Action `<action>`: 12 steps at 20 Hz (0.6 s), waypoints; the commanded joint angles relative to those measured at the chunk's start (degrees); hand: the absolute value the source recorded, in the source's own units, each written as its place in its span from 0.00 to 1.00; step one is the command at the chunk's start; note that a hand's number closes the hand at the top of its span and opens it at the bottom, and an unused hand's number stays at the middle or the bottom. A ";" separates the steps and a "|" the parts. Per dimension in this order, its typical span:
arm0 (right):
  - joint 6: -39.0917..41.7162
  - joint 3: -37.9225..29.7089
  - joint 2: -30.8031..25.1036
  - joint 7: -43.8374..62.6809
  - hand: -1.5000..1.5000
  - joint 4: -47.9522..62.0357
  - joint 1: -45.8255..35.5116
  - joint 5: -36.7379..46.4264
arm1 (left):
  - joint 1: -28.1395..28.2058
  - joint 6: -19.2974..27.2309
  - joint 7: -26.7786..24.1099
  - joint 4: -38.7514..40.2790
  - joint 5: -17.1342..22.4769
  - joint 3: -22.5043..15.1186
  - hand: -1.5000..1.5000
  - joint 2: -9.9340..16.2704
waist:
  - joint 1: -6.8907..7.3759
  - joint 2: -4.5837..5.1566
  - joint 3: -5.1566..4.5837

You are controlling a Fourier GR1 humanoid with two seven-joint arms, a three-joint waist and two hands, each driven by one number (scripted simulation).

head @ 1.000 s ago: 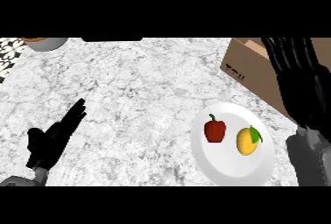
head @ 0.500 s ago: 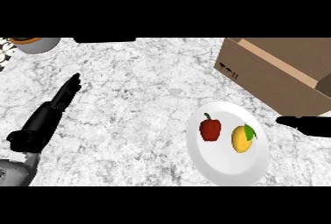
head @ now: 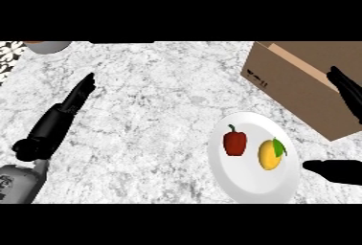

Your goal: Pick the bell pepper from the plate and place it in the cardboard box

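- White plate (head: 247, 184), lower right of frame, on the marble counter (head: 155, 110): held a red bell pepper (head: 234, 142) at its left and a yellow fruit (head: 268, 154) with a green leaf just beside it, apart.
- Bell pepper: upright in frame, long axis vertical, stem toward the top.
- Cardboard box (head: 297, 88), upper right: interior partly visible.
- Left hand (head: 60, 117), left side: fingers straight, holding nothing.
- Right hand (head: 346, 91), right edge: fingers extended over the box, thumb beside the plate, holding nothing.

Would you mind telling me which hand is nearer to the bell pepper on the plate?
Right. The right hand shows at the view's right edge, just past the plate holding the bell pepper. The left hand lies far across the counter, fingers straight.
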 commanded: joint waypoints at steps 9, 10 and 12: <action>23.78 22.89 1.52 32.38 0.00 -5.63 -13.35 7.96 | -1.73 0.15 -0.18 0.87 -3.55 -1.11 0.50 -3.06 | 2.09 0.16 -0.09; 27.53 21.88 0.53 35.22 0.00 -5.56 -16.54 7.13 | -3.37 -1.98 0.62 2.27 -1.88 0.25 0.50 -2.29 | 1.76 0.17 -0.10; 28.72 27.45 6.63 42.38 0.00 -4.48 -18.82 9.85 | -3.44 -1.76 2.25 0.91 -2.10 -0.23 0.50 -3.17 | 1.91 0.08 -0.06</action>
